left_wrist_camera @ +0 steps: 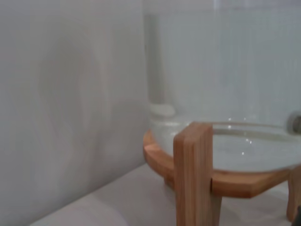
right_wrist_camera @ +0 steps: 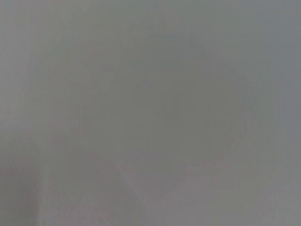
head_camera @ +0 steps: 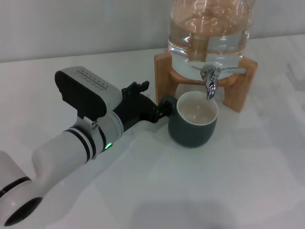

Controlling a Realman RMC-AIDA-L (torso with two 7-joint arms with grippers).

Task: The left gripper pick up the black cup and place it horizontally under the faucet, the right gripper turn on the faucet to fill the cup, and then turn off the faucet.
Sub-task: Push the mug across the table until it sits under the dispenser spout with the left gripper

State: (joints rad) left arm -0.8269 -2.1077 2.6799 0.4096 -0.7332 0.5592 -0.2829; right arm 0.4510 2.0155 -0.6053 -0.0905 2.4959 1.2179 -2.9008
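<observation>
Nearest, the left gripper (head_camera: 161,110) reaches in from the near left across the white table (head_camera: 228,181), its claw open around the loop handle of the black cup (head_camera: 192,129). The cup stands upright on the table, its open mouth right under the spout of the faucet (head_camera: 210,81), and its cream inside looks dry, so filling seems not yet begun. Beyond it the faucet juts from a glass jar (head_camera: 207,33) of water seated in a wooden stand (head_camera: 238,88); the left wrist view shows only that stand and the base of the jar. The right gripper is out of sight in every view, and its wrist view shows only flat grey.

The main risk, as I judge it, is the spout sitting toward the cup's far rim: a small nudge from the left arm could send water down the outside. A lever left open too long would overflow the squat cup.
</observation>
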